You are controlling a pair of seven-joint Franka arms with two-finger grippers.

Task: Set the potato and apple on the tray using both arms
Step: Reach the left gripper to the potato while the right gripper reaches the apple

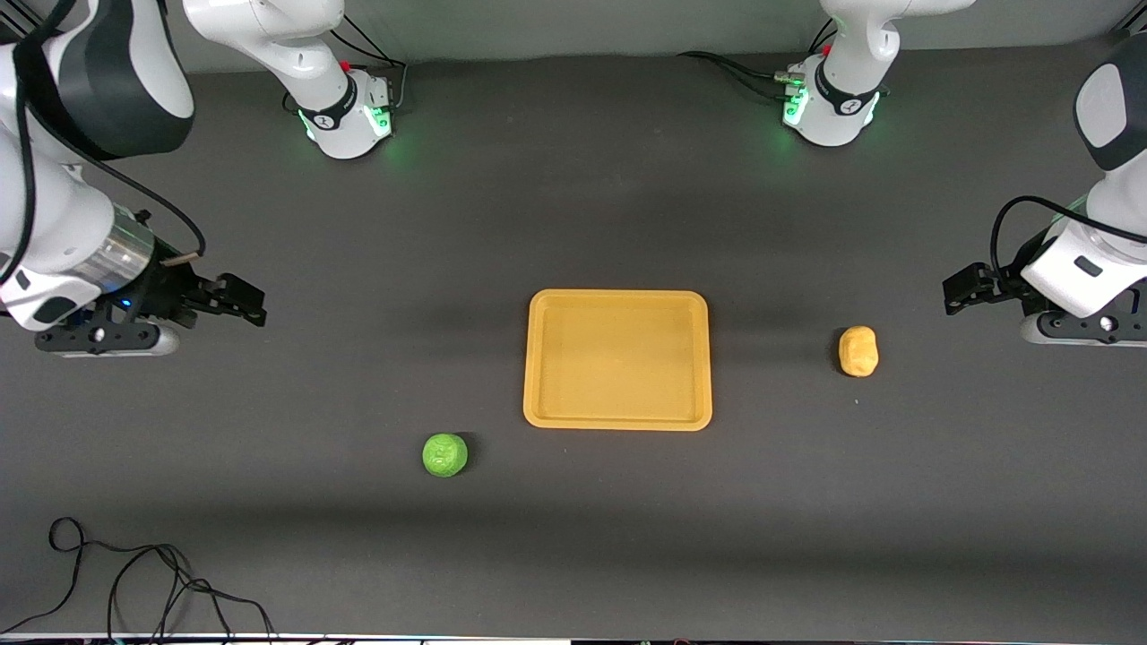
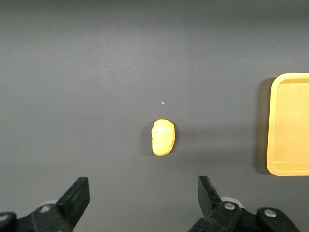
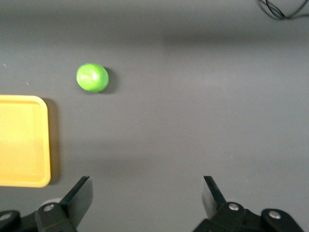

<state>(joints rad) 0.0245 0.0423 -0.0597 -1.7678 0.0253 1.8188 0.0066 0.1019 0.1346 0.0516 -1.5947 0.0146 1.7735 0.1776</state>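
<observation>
Hovering with fingers spread and empty, the left gripper (image 2: 140, 203) and right gripper (image 3: 147, 203) risk nudging the rounded potato (image 1: 858, 350) or apple (image 1: 444, 454) into rolling off.

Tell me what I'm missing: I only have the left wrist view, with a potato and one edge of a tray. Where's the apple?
Observer: The apple lies on the table toward the right arm's end, nearer the front camera than the tray.
Operator: Anything on the tray?
Observer: No, nothing on it.
Operator: And the right gripper?
Observer: The right gripper is open, holding nothing, over the table at its own end.
</observation>
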